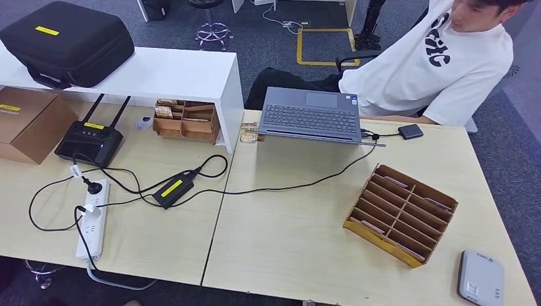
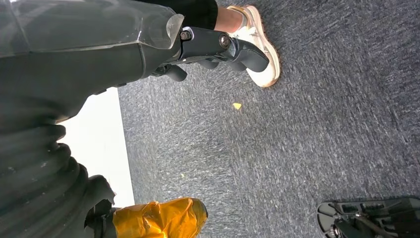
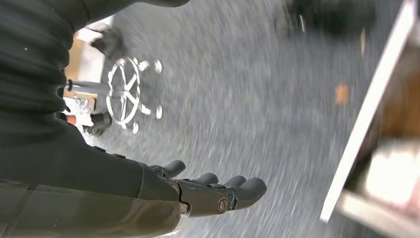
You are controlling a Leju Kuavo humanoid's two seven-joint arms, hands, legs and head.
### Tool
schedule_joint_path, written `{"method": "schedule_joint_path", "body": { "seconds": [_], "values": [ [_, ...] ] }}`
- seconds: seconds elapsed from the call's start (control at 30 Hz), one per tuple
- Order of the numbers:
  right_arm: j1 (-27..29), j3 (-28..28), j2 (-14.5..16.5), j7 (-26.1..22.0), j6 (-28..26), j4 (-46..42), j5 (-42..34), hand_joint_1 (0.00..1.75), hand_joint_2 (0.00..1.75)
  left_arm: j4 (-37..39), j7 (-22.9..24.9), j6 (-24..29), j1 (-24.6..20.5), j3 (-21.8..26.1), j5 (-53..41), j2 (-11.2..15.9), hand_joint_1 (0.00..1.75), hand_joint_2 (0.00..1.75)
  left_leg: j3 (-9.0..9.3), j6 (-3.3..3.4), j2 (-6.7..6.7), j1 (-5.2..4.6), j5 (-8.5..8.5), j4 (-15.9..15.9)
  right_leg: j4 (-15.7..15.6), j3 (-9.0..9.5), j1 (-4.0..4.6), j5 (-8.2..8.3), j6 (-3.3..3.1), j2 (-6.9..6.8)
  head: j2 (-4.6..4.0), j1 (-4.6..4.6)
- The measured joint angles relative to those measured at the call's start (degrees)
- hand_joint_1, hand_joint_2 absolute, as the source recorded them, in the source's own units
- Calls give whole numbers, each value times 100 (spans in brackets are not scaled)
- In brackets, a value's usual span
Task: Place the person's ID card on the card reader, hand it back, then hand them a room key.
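Observation:
A grey card reader lies at the near right corner of the light wooden table. Beside it stands a slotted cardboard rack with pale cards in a few slots. A person in a white T-shirt sits behind the table's far right side. My left hand hangs over grey carpet, fingers stretched out and holding nothing. My right hand also hangs over the carpet with its fingers extended and nothing in them.
An open laptop sits at the table's far middle, a small dark box beside it. Cables, a power brick and a power strip cover the left. A chair base and a person's shoe are on the floor.

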Motion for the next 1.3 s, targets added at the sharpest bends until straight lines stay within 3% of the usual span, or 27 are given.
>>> {"method": "schedule_joint_path", "body": {
  "seconds": [0.07, 0.13, 0.3, 0.37, 0.43, 0.57, 0.63, 0.83, 1.07, 1.13, 1.23, 1.3],
  "values": [
    [21, 28, 7, -126, 524, 10, 120, 0, 175, 0, -13, -39, -1, -1, -22, 4, 0, 175, 0, 0, -1, 0, 0, 0, 1, 0, 0, 0, 0, -1, 1, -1],
    [53, 60, 27, -210, 708, 20, 198, 0, 175, 0, -23, -66, -3, -2, -37, 7, 0, 175, 0, 0, -1, 0, 0, 0, 1, -1, 0, 0, -1, -1, 1, -2],
    [54, 48, 34, -94, -527, 6, 112, 0, 175, 0, -14, -6, -2, -2, 25, 7, 0, 175, -1, 0, 0, 0, 0, -1, 1, 0, 1, 0, -1, 1, 1, -1],
    [15, -9, 30, -96, -792, -4, 8, 0, 175, 0, -5, 27, -1, -2, 57, 3, 0, 175, -1, 0, 0, 0, 0, 0, 0, 0, 0, 0, 0, 1, 1, -1],
    [-13, -55, 28, -124, -616, -5, -9, 0, 175, 0, -5, 31, 1, -2, 68, 1, 0, 175, -1, 0, 0, 0, 0, 0, 0, 0, 0, 0, 0, 0, 1, 1],
    [12, -56, 28, -183, 473, 3, 174, 0, 175, 0, -17, -34, -1, -3, 5, 6, 0, 175, 0, 0, -1, 0, 0, 0, 0, 0, 0, 0, 0, 0, 1, -1],
    [47, -45, 35, -195, 595, 8, 216, 0, 175, 0, -26, -60, -2, -4, -25, 10, 0, 175, -1, 0, -1, 0, 0, 0, 1, -1, 0, 0, 0, 0, 1, -2],
    [21, -132, 30, -74, -659, -11, 40, 0, 175, 0, -9, 20, 0, -3, 52, 5, 0, 175, -2, 0, 0, 0, 0, 0, 1, -1, 1, 0, 0, 0, 0, 0],
    [18, -158, 42, -220, 676, 18, 281, 0, 175, 0, -13, -36, -1, -4, 3, 10, 0, 175, 0, 0, -1, 0, 0, 0, 1, 0, 0, 0, 0, -1, 1, -2],
    [47, -147, 62, -214, 402, 21, 312, 0, 175, 0, -16, -47, -1, -4, -3, 11, 0, 175, 0, 0, -1, 0, 0, 0, 2, -1, 0, 0, 0, -1, 1, -3],
    [37, -161, 63, -115, -641, 3, 244, 0, 175, 0, 5, 20, 0, -4, 57, 5, 0, 175, -1, 0, 0, 0, 0, 0, 2, 0, 0, 0, 0, 1, 0, -1],
    [2, -214, 60, -99, -996, -9, 130, 0, 175, 0, 23, 63, 2, -4, 91, -2, 0, 175, -1, 0, 0, 0, 0, 0, 1, 0, 0, 0, 0, 1, -1, 0]
  ]
}}
